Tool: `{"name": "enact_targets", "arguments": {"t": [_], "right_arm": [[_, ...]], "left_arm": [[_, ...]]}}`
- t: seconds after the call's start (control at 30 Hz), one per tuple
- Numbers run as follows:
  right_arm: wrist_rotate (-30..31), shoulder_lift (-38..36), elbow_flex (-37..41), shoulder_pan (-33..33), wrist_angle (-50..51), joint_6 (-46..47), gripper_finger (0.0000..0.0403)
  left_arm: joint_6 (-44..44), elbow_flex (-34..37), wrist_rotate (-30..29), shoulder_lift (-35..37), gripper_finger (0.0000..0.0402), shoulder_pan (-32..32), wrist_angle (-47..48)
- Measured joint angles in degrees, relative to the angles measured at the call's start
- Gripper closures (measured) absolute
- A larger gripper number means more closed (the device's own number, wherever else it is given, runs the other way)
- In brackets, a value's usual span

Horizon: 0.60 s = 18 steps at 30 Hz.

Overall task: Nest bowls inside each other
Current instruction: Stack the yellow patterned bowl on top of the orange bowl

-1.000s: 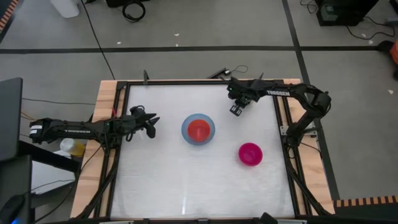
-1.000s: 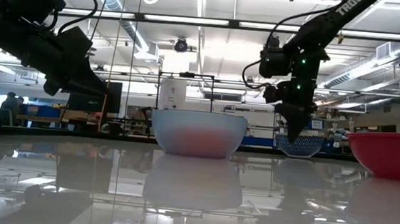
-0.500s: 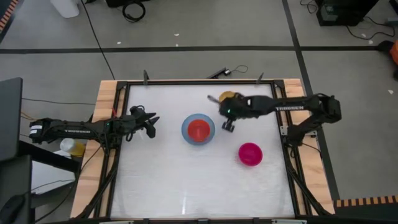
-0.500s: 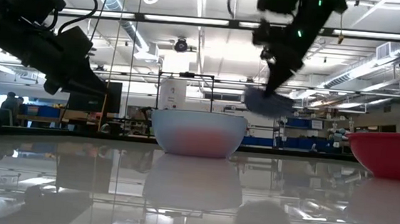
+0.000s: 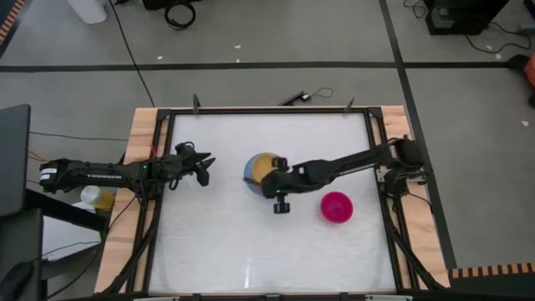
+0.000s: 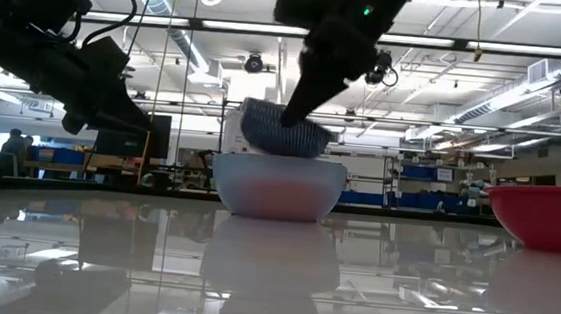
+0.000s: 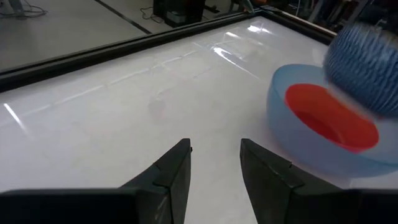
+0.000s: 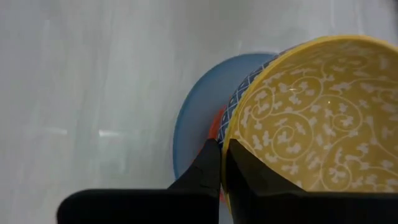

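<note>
A light blue bowl [image 5: 251,177] stands mid-table with an orange-red bowl [image 7: 329,115] inside it. Just above them hangs a yellow bowl [image 8: 311,118] with a blue patterned outside [image 6: 280,132], and my right gripper [image 8: 222,146] is shut on it, reaching in from the table's right [image 5: 274,177]. A magenta bowl [image 5: 337,206] rests on the table to the near right. My left gripper [image 7: 214,155] stands open above the table, left of the light blue bowl [image 5: 201,167]. My right gripper pinches the yellow bowl's rim [image 8: 225,142], one finger [image 8: 249,177] inside the bowl and one [image 8: 205,171] on its patterned outside. The fingers slant down from the table's right. The bowl hangs tilted, lifted off the table, its underside [image 6: 281,149] level with the light blue bowl's rim.
A black frame [image 5: 251,110] runs around the white table top. Bare table lies along the near side [image 5: 251,251] and between my left gripper and the bowls.
My right gripper has swung from the table's far right toward the middle and nearer, rolling its wrist. It has lifted the yellow bowl off the table and carried it over the light blue bowl, where it now hangs tilted.
</note>
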<state>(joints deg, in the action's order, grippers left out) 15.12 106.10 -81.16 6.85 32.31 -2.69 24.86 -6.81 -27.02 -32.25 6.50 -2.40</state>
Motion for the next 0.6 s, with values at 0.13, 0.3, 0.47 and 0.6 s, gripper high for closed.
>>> {"name": "enact_targets", "arguments": {"t": [0.13,0.3,0.47,0.6], "right_arm": [[0.27,4.82,-2.6,-0.49,2.52,-0.27,0.0389],[-0.49,7.84,-3.2,-1.67,2.39,-0.18,0.0389],[-5.1,8.14,-3.28,-2.53,2.85,2.26,0.0386],[-6.2,6.95,-3.28,-2.83,3.42,4.52,0.0352]], "left_arm": [[0.62,0.0,1.0,0.02,0.026,0.02,-0.54],[2.04,0.0,4.86,0.0,0.026,-0.02,-0.25],[2.8,0.0,6.33,0.0,0.026,-1.34,-0.21],[2.82,0.0,6.31,0.0,0.026,-1.98,-0.22]]}}
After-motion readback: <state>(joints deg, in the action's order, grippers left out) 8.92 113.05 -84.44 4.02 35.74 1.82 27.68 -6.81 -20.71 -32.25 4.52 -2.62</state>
